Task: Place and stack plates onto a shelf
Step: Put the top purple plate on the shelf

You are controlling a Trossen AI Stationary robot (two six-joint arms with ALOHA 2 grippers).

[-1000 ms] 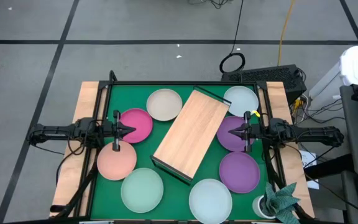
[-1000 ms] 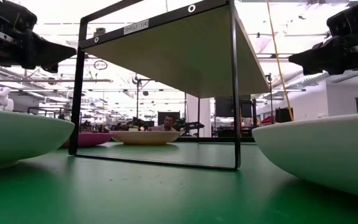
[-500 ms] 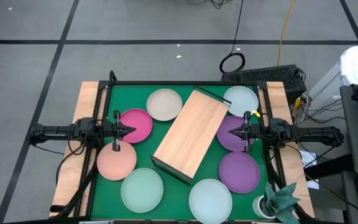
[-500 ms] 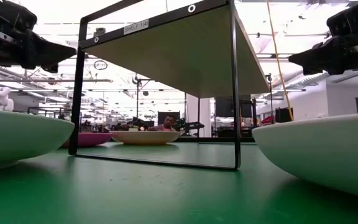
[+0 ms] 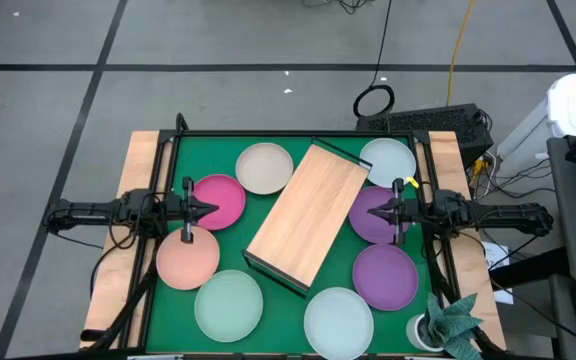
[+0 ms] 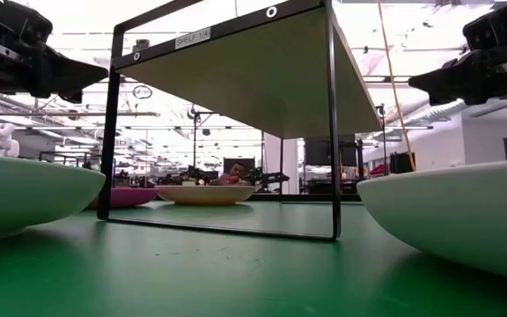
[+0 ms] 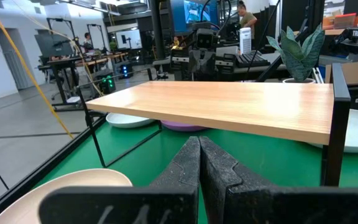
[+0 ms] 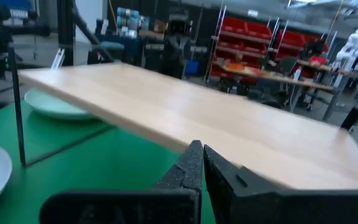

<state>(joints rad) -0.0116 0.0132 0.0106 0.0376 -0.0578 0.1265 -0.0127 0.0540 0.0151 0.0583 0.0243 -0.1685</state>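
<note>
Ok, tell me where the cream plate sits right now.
In the high view the cream plate lies on the green mat at the far side, left of centre, between the magenta plate and the far end of the shelf.

shelf board (image 5: 308, 212): I see pale wood, fine straight grain, smooth and matt.
shelf frame (image 6: 331, 123): thin dark metal rod, slight sheen, as I read it.
plates (image 5: 188, 257): look like plastic to me, smooth, soft satin shine.
mat (image 6: 236, 273): green, flat, matt, a faint reflection at my low camera.
fingers (image 7: 191, 163): black, grainy and rough, matt.
table edge (image 5: 140, 160): light bare wood.
</note>
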